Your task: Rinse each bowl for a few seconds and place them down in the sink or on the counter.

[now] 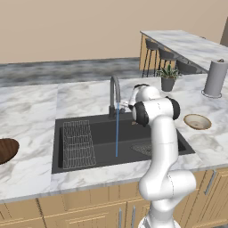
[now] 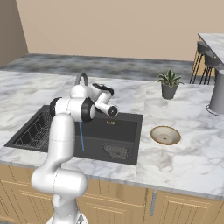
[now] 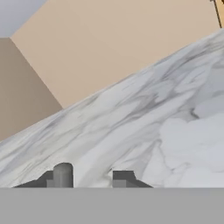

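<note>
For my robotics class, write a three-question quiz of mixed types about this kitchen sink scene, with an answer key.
1. True or false: water is running from the tap into the sink.
2. Multiple choice: the tan bowl sits A) in the sink, B) on the counter right of the sink, C) in the gripper.
3. Fill in: the dark brown bowl lies on the counter to the sink's ____ in the left base view.

Key: 1 true; 2 B; 3 left.
</note>
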{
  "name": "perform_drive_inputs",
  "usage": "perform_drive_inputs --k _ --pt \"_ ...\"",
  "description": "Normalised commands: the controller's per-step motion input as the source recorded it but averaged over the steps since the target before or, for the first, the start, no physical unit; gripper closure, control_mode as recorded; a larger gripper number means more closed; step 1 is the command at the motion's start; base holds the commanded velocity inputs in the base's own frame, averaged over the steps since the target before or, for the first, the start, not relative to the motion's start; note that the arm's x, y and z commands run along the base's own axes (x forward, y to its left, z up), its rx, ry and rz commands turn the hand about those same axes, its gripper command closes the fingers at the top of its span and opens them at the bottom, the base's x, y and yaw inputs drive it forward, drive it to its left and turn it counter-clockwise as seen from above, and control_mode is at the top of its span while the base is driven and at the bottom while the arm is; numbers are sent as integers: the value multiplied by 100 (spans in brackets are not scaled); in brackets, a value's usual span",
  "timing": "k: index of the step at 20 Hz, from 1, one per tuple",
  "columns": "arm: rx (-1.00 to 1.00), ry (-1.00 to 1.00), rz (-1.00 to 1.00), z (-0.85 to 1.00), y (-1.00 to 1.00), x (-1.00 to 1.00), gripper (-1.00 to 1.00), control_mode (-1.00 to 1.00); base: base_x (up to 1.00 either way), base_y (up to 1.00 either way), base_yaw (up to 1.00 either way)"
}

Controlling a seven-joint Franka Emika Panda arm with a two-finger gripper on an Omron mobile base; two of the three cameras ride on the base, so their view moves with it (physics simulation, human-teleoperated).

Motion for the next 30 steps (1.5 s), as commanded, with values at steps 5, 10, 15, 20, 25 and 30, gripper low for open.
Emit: perform_drive_inputs --k 5,10,15,20,25,30 --pt "5 9 0 -10 -58 -14 100 -100 0 0 0" --pt "11 3 0 47 -60 0 100 -100 0 0 0" --pt "12 2 0 59 -57 0 100 -100 0 0 0" --pt "12 2 0 62 -43 0 -100 -100 0 0 0" --pt "7 2 0 67 -41 0 -100 -100 0 0 0" --pt "3 4 0 77 -48 -2 -100 -100 0 0 0"
